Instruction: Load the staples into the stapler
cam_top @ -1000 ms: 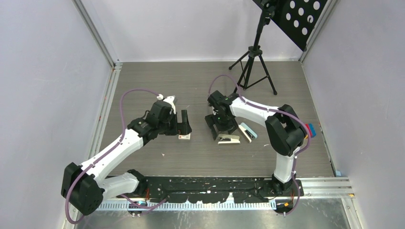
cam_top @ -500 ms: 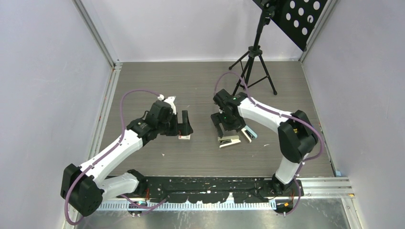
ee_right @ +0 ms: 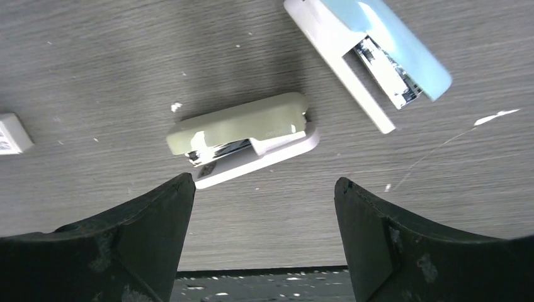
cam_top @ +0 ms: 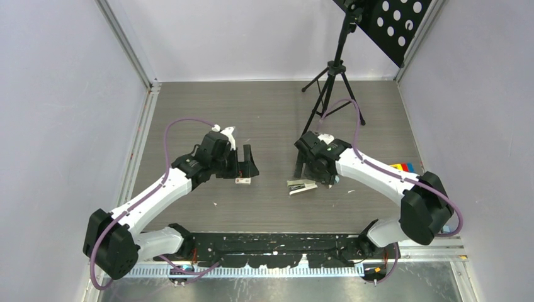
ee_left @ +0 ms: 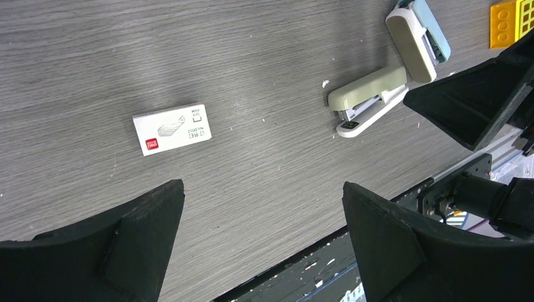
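left gripper: jaws wide open, holding nothing. Hangs over the table, just above the staple box.
staple box: flat on the table, looks shut, no strips out that I can see. In the left wrist view it sits ahead of the jaws, offset twd the left-hand finger, not between them.
box axis: long side runs approx along the finger-to-finger line, slight tilt. Closing as-is would squeeze it end to end; my guess is the wrist needs a turn to pinch the short side.
right gripper: jaws well apart, empty, hovering over the grey-green stapler.
stapler: looks tipped on its side and shut, long axis across the jaw gap w/ a tilt, just ahead of the fingertips.
blue stapler: just beside the grey-green one, apart from it, metal track showing.
nearer arm: left for the box, right for the stapler — box and stapler well apart.
progress: early imo; nothing gripped, nothing loaded.
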`<act>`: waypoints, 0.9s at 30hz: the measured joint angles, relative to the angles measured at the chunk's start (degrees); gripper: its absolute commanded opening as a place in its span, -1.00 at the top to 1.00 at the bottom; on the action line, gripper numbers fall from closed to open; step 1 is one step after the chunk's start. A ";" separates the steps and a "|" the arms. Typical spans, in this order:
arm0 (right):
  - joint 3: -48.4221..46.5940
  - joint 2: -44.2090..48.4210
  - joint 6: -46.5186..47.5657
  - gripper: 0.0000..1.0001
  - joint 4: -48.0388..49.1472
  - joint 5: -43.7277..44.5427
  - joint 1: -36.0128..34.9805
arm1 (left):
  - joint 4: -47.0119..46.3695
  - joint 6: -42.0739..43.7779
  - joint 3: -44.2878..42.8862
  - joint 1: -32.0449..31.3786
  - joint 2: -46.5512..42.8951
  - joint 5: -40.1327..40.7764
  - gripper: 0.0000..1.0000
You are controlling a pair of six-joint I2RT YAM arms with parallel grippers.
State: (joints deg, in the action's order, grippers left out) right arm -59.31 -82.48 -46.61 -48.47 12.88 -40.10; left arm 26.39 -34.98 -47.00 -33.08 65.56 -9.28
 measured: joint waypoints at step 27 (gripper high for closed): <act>7.32 -6.34 -22.49 0.05 13.11 -1.81 -4.55 | 0.07 -0.57 0.00 0.00 -0.07 0.66 -0.98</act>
State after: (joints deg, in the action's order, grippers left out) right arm -51.99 -88.82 -69.10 -35.35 11.07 -44.64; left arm 26.46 -35.55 -47.00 -33.08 65.49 -8.62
